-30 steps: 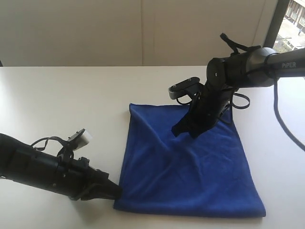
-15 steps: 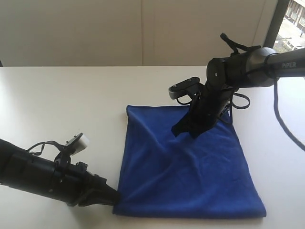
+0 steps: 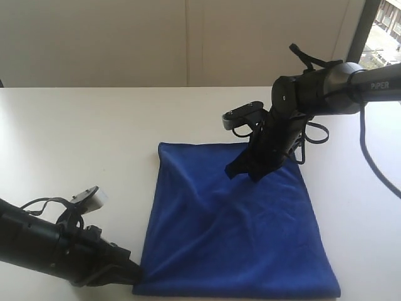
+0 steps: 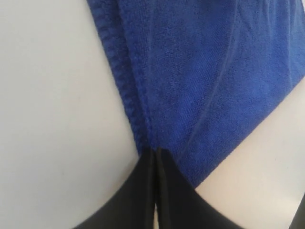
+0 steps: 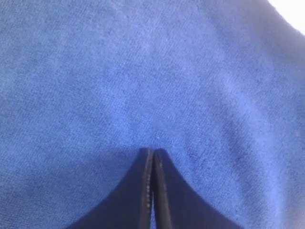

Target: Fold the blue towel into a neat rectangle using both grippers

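- Left gripper (image 4: pixel 156 152) is pinched tight on the stitched edge of the blue towel (image 3: pixel 232 219).
- Right gripper (image 5: pixel 152 153) is squeezed closed, with its tip touching the towel right under it.

We see the blue towel (image 3: pixel 232 232) spread out, creased; left hand (image 3: pixel 135 280) pinches its corner, right hand (image 3: pixel 241 170) is shut over its far part.

left end effector (image 3: pixel 136 276) drawn back leftward, blue towel (image 3: pixel 232 222) corner dragged with it
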Controlling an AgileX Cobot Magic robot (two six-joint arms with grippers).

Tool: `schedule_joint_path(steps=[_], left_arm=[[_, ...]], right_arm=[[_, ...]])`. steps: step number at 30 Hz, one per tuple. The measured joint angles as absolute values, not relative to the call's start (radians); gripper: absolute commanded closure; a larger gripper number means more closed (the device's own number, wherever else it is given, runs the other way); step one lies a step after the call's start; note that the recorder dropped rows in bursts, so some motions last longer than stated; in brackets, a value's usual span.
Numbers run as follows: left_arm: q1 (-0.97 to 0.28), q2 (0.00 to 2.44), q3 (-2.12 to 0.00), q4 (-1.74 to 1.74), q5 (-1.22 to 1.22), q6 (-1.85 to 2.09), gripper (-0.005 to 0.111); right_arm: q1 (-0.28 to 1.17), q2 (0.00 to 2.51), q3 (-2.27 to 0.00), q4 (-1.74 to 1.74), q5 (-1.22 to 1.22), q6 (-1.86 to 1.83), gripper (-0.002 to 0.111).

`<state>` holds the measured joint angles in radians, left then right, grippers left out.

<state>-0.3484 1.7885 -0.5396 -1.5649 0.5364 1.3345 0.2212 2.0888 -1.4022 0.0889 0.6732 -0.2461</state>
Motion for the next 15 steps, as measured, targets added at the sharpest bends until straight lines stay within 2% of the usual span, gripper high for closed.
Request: schedule_joint_path(steps=[9, 15], left_arm=[[-0.348, 1.746, -0.504, -1.549, 0.508, 1.325, 0.107], [-0.348, 1.740, -0.484, -1.552, 0.508, 1.324, 0.107]], right_arm=[[0.221, 2.089, -1.402, 0.071, 0.671, -0.222, 0.108], [0.221, 2.089, -1.411, -0.189, 0.636, 0.014, 0.108]])
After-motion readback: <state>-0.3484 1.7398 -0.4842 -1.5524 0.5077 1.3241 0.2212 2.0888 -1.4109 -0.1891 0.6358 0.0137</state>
